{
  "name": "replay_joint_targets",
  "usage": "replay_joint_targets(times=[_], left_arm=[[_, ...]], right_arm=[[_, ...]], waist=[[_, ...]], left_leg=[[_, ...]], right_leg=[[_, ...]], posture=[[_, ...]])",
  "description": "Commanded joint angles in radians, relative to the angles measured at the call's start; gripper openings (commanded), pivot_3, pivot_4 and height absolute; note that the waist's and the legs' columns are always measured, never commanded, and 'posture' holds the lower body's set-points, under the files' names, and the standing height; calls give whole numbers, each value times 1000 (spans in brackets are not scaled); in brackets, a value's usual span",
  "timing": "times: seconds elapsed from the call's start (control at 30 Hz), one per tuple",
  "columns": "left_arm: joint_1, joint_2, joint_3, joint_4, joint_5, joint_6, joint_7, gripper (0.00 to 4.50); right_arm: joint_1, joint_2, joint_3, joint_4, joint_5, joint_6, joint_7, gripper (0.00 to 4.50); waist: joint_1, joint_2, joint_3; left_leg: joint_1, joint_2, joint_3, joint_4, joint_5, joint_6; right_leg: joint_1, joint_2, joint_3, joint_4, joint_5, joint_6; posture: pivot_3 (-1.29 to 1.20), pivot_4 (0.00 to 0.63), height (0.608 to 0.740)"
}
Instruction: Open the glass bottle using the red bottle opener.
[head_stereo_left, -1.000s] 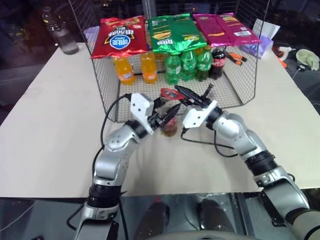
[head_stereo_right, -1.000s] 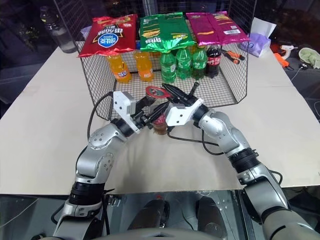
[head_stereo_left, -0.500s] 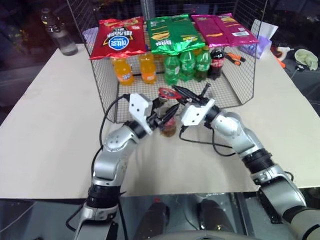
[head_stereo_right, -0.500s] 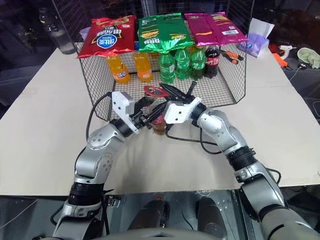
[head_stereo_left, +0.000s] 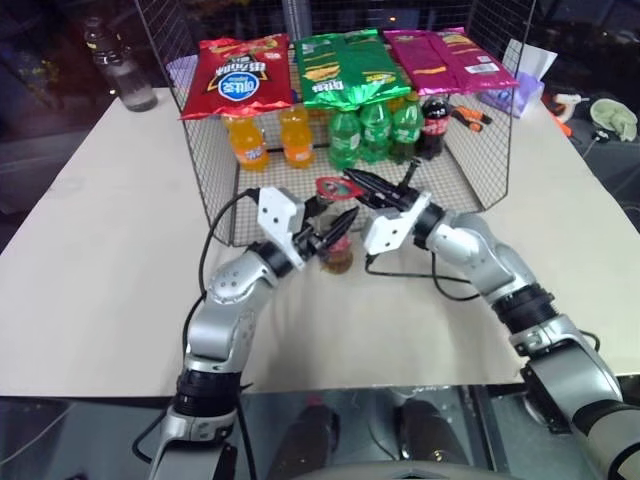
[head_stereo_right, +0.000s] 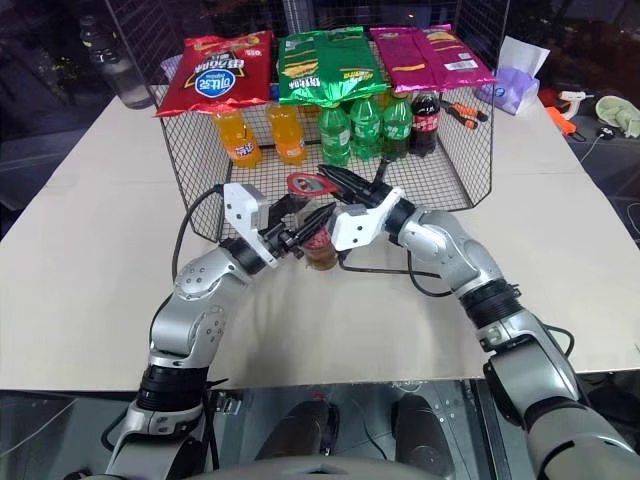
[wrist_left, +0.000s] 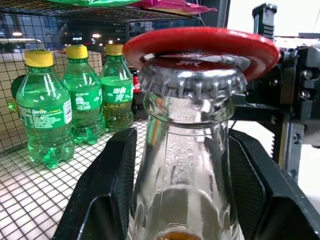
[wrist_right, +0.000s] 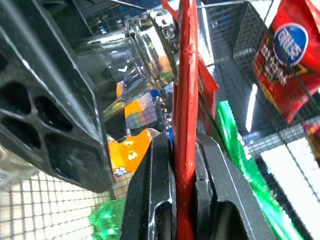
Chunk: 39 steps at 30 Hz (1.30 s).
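Left eye view: the left tool (head_stereo_left: 335, 226) clamps the small clear glass bottle (head_stereo_left: 338, 254) of amber liquid upright on the beige table (head_stereo_left: 110, 240), before the wire cage. Left wrist view: the flat red bottle opener (wrist_left: 200, 44) sits on its crimped metal cap (wrist_left: 192, 76). Right wrist view: the right tool (wrist_right: 181, 150) pinches the opener's handle.

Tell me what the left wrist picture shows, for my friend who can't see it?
A red bottle opener rests flat on the metal cap of a glass bottle, whose neck the left gripper holds between two black fingers. Green soda bottles stand behind on a wire shelf.
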Motion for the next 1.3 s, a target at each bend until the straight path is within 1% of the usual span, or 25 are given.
replay_joint_targets(times=[0.03,0.2,0.43,0.6,0.7,0.9,0.97,1.1,1.2,1.3], left_arm=[[-5,-9,-24,4,-3,11,-4,2102],[-6,-10,-28,8,-4,10,-8,2102],[0,-15,-30,16,1,2,-9,2102],[6,-14,-30,12,0,4,-13,2102],[6,-12,-30,15,0,3,-17,2102],[3,-11,-30,20,2,3,-20,2102],[3,-12,-31,21,1,3,-23,2102],[2,-12,-33,26,1,1,-25,2102],[1,-11,-33,27,2,0,-24,2102],[2,-11,-34,26,2,0,-23,2102]], right_arm=[[-27,-39,70,19,-59,-70,43,0],[-90,-77,88,60,-95,-135,24,0],[-172,-111,80,113,-147,-191,-25,0],[-210,-128,74,117,-140,-222,-32,0],[-199,-120,71,118,-92,-228,-5,0],[-154,-124,80,64,-101,-228,7,0],[-148,-113,70,53,-66,-210,23,0],[-113,-87,48,69,57,-165,80,0],[-55,-64,33,64,141,-123,119,0],[-15,-52,22,60,171,-105,129,0]], waist=[[0,0,0],[0,0,0],[1,0,0],[2,0,0],[2,0,0],[3,0,0],[3,0,0],[5,0,0],[5,0,0],[5,0,0]], left_leg=[[0,0,0,0,0,0],[0,0,0,-2,0,0],[0,0,-1,-3,0,0],[-1,0,-2,-4,0,0],[-1,0,-2,-5,0,0],[-1,0,-3,-5,0,0],[-1,0,-3,-5,0,0],[-1,0,-4,-5,0,0],[-1,0,-4,-5,0,0],[-1,0,-5,-4,0,0]], right_leg=[[0,0,0,0,0,0],[0,0,0,-2,0,0],[1,0,-1,-6,0,0],[2,0,-3,-9,0,0],[2,0,-3,-10,0,0],[2,-1,-4,-10,0,0],[2,-1,-3,-10,0,0],[3,-1,-4,-10,0,0],[3,-1,-5,-11,0,0],[4,-1,-5,-11,0,0]], posture=[[0,150,740],[0,150,740],[0,150,740],[0,150,740],[0,150,740],[0,150,740],[0,150,740],[0,150,740],[0,150,740],[0,150,740]])
